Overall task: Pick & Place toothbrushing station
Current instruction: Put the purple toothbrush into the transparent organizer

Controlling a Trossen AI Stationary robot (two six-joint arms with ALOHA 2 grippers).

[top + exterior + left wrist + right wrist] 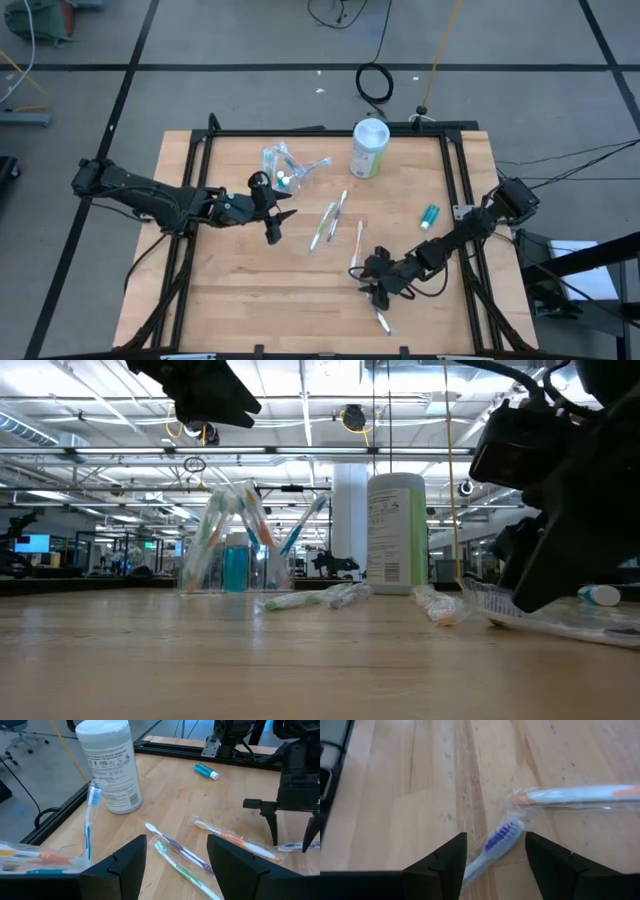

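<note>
The clear cup [283, 166] of slim toothbrushes stands on its base at the table's far left-centre; it also shows in the low view [232, 555]. Several wrapped toothbrushes lie loose on the wood: a purple one [177, 847], a green one [186, 870], an orange one [235, 840] and a blue-bristled one [496, 842]. A teal tube [430, 215] lies at the right. My left gripper [282, 224] is open and empty, raised just in front of the cup. My right gripper [378, 292] is open and low, its fingers either side of the blue-bristled brush's head.
A tall pale-green canister with a white lid [370, 148] stands at the table's far edge, right of the cup. A black frame rail [320, 133] runs round the table. Bare wood lies at the near left [240, 300].
</note>
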